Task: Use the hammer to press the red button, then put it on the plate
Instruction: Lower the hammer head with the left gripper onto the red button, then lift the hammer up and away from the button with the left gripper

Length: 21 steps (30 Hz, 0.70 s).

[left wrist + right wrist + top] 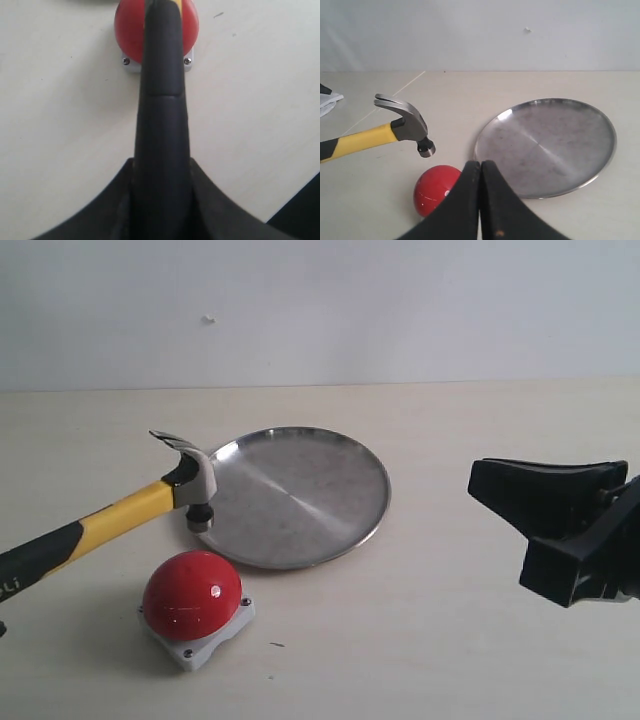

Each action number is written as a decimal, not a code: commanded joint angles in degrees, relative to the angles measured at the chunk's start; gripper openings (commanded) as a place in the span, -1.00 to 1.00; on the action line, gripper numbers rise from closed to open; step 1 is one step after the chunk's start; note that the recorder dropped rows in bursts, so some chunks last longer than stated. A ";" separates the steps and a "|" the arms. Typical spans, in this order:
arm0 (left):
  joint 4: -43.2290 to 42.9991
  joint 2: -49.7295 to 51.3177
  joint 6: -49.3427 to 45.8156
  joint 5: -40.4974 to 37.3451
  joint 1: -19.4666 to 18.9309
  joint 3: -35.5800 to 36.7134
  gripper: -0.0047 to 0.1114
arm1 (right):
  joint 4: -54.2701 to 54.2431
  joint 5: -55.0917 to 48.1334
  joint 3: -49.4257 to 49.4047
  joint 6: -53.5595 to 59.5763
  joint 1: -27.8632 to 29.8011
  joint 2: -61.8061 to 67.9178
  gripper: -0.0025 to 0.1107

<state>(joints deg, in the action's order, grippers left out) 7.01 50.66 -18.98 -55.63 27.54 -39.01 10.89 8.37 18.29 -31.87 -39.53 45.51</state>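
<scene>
The left gripper (161,212) is clamped on the black end of the hammer (120,512), its fingers (100,220) pressed on either side of the grip. In the exterior view the yellow and black handle slopes up from the 8 o'clock edge of the scene toward the middle. The steel head hangs in the air with the claw pointing to 10 o'clock and the striking face turned down. That face is above the red button (192,592) and apart from it, with clear space between the two. The button sits on its light-grey square base on the pale table (430,640), near the plate (300,500) at about its 7 o'clock. The hammer head shows against the plate's 9 o'clock rim, though the right wrist view shows it off to the side of the plate. The right gripper (480,167) hangs well apart at the plate's 3 o'clock, jaws pressed together and holding nothing
</scene>
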 commanded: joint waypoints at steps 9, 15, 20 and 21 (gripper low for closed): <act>-0.39 1.12 0.38 0.77 -0.08 1.44 -0.92 | 0.19 -0.77 -0.27 0.76 -0.11 -0.15 -0.96; -0.14 10.58 2.72 1.63 -0.08 3.16 -0.92 | 0.79 -1.83 -0.27 0.76 -0.11 -0.15 -0.96; 6.08 7.62 1.46 1.13 -0.08 -5.78 -0.92 | 0.79 -2.46 -0.27 0.76 -0.11 -0.15 -0.96; 9.84 5.81 0.59 1.33 -0.08 -9.09 -0.92 | 0.79 -2.46 -0.27 0.76 -0.11 -0.15 -0.96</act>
<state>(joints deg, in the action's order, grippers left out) 10.07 59.76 -17.43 -58.05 27.54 -43.17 11.22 6.14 18.29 -31.73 -39.53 45.51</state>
